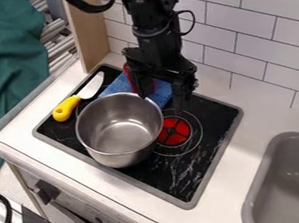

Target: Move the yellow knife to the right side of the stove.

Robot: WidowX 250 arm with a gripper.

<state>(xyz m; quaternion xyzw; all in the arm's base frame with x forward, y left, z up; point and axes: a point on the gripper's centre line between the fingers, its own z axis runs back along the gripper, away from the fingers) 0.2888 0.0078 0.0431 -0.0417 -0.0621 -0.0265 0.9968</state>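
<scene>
We have the yellow knife (92, 87) beside the pot (118, 137), its handle (66, 108) clear, likely allowing easy grasping; our fingers (162, 92) hang wide apart, holding nothing.

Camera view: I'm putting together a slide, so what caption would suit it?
Black gripper above a toy stove, where a yellow-handled knife lies beside a metal pot.

Black claw (162, 99) downward, jaws apart.
</scene>
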